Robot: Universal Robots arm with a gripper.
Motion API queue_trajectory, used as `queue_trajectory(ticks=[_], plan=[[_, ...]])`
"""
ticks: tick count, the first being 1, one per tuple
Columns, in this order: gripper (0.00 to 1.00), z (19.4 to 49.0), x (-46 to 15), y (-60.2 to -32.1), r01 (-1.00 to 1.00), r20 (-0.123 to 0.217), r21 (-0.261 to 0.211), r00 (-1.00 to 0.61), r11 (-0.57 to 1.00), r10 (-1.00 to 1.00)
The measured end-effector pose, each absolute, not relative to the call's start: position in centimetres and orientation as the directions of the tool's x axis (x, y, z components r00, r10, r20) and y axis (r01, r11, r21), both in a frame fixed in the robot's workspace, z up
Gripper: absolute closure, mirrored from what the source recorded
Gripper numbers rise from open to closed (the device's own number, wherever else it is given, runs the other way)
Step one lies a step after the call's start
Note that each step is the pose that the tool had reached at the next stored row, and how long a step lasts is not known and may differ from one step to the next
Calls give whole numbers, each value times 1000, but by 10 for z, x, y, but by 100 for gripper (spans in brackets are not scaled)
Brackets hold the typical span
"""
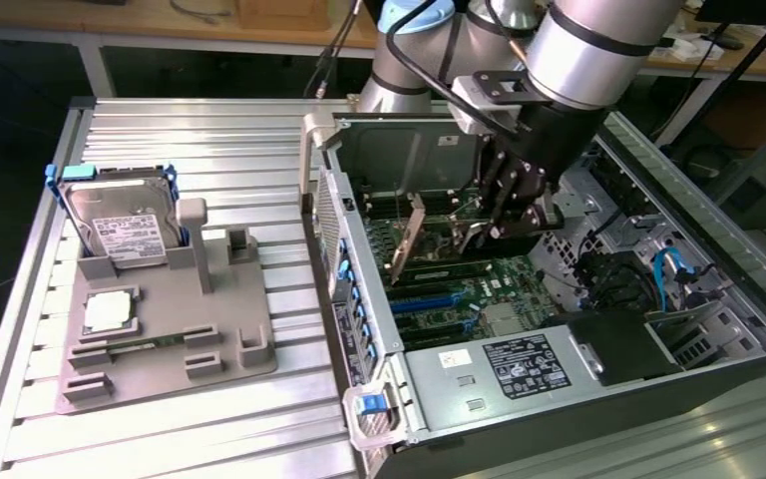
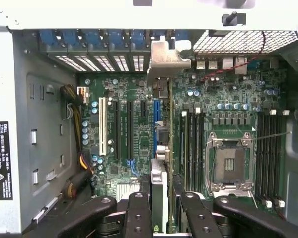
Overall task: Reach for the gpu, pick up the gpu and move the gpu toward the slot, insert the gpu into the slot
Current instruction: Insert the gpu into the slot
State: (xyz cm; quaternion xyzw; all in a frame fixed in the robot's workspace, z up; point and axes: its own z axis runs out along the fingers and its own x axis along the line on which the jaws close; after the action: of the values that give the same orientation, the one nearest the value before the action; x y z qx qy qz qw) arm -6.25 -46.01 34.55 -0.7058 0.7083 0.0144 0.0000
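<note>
My gripper [image 1: 501,222] is inside the open computer case, shut on the gpu [image 1: 414,238], a thin dark card with a silvery bracket end. In the wrist view the gpu [image 2: 160,178] stands edge-on between my two black fingers [image 2: 139,213], and its bracket [image 2: 166,55] reaches the rear wall of the case. The blue slot [image 2: 156,124] on the green motherboard [image 2: 139,124] lies right beside the card's edge. I cannot tell whether the card touches the slot. In the exterior view the blue slot strips [image 1: 426,299] lie just below the card.
A grey fixture [image 1: 171,339] at the exterior view's left holds a hard drive [image 1: 124,225] and a square chip [image 1: 111,311]. Inside the case are the processor socket [image 2: 229,166], black memory sockets [image 2: 191,144], a white slot [image 2: 102,126], cables [image 2: 79,134] and the power supply [image 1: 517,364].
</note>
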Motion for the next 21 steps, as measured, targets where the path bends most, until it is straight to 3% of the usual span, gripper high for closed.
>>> queue_trajectory(ticks=[21], plan=[[73, 318, -75, -461, -1000, -20, 20, 3, -4, -1000]])
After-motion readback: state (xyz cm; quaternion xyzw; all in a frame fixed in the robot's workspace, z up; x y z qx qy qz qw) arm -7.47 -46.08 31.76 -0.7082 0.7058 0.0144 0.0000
